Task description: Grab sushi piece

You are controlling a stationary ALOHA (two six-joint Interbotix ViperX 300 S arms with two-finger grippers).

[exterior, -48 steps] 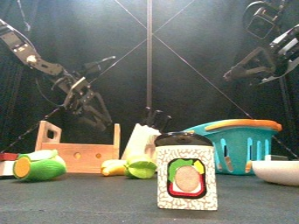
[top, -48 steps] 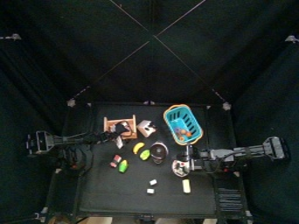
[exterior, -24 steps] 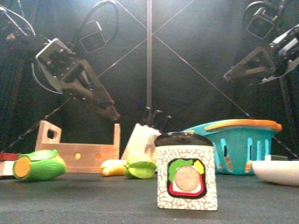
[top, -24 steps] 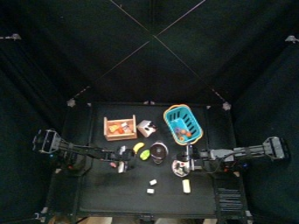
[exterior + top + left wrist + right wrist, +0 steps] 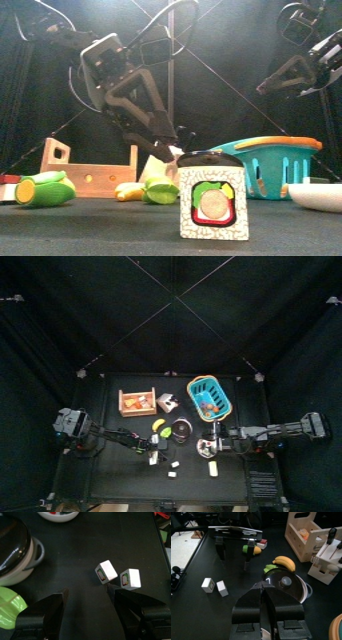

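Observation:
Two tiny white sushi pieces (image 5: 105,571) (image 5: 130,578) lie side by side on the black table, just beyond my left gripper's fingertips. My left gripper (image 5: 90,591) is open and empty above the table, and it also shows in the top view (image 5: 151,452). The sushi is a white speck there (image 5: 174,465). In the front view a sushi piece (image 5: 214,208) stands near and large, with the left gripper (image 5: 163,145) hanging behind it. The right wrist view shows both pieces (image 5: 214,586). My right gripper (image 5: 266,586) is shut and rests at the right (image 5: 217,442).
A small yellow piece (image 5: 213,469) lies right of the sushi. A wooden crate (image 5: 136,402), a white knife block (image 5: 170,402) and the blue basket (image 5: 209,396) stand at the back. A white pot with a black lid (image 5: 291,582), a banana (image 5: 284,562) and a green fruit (image 5: 10,604) sit mid-table.
My left arm has swung from the wooden crate forward and down to hang just short of the two white pieces. The right arm has not moved.

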